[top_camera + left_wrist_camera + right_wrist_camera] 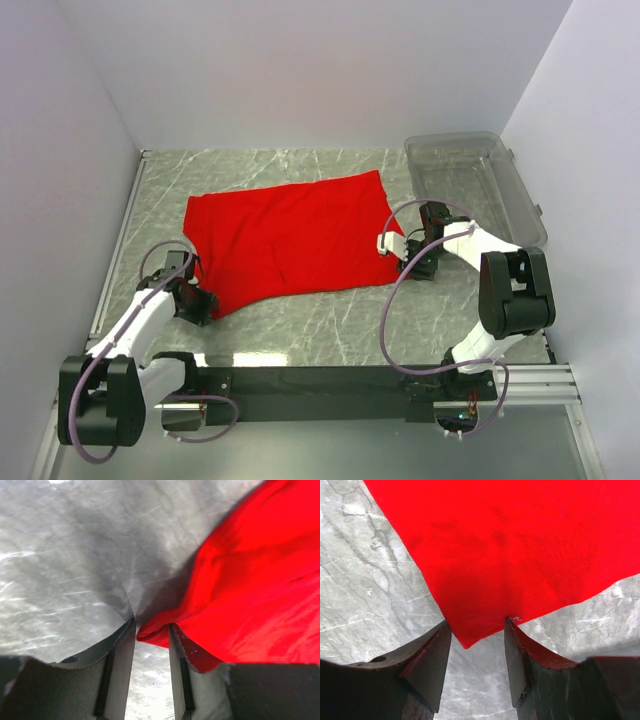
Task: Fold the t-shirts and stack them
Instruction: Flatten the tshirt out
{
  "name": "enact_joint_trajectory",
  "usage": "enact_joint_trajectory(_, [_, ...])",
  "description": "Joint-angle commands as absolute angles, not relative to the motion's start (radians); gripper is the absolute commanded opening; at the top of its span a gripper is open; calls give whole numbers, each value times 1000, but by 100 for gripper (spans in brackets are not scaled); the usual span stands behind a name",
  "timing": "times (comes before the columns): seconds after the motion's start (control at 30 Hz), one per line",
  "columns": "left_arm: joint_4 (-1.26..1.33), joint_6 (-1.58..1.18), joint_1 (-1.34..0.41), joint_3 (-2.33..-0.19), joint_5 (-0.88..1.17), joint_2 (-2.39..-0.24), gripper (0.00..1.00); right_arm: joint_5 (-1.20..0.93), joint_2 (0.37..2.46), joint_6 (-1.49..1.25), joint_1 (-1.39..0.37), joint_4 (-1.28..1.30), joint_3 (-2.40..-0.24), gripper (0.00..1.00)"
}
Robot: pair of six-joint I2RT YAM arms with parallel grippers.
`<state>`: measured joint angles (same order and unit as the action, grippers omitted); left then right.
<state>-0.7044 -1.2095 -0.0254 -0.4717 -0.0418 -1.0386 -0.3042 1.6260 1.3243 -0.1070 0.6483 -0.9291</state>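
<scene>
- Nearest me, well to the left of the bin point(470, 190), my left tool point(152, 625) is down at the desk point(330, 320). It sits on the near corner of the t-shirt point(290, 240), at the end away from the bin. Its jaws stand apart with a small fold of red cloth between the tips, and I judge it not yet pinched.
- A little farther in, my right tool point(477, 622) sits in the gap between the bin and the shirt. Its jaws are wide apart, with the shirt's pointed hem corner just between them and reaching both tips.
- The shirt lies spread on the desk to the left of the bin, its far corner near the bin's left wall. I can't make out sleeves or the label.
- I read this as taking hold for a fold. Next, both tools need to close on their corners, lift evenly, and carry the near edge over to the far side.
- The bin stands farthest back. It crowds the right arm, whose cable loop arches close to the shirt's edge, so I'd watch for a snag there.
</scene>
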Motion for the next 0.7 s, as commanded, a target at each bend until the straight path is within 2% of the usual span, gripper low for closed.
enact_joint_trajectory(0.0, [-808, -1244, -40, -511, -95, -1063, 39, -314, 1629, 1318, -104, 626, -946, 53])
enact_joint_trajectory(0.23, [-838, -1278, -57, -520, -133, -1080, 40, -321, 1628, 1309, -104, 620, -946, 53])
enact_joint_trajectory(0.47, [-737, -1264, -58, -500, -153, -1100, 34, -330, 1626, 1313, -103, 621, -942, 52])
enact_joint_trajectory(0.57, [-700, -1246, -58, -503, -167, -1107, 36, -330, 1628, 1315, -103, 624, -945, 52])
enact_joint_trajectory(0.67, [-686, -1229, -58, -499, -161, -1123, 43, -331, 1628, 1313, -104, 626, -946, 52])
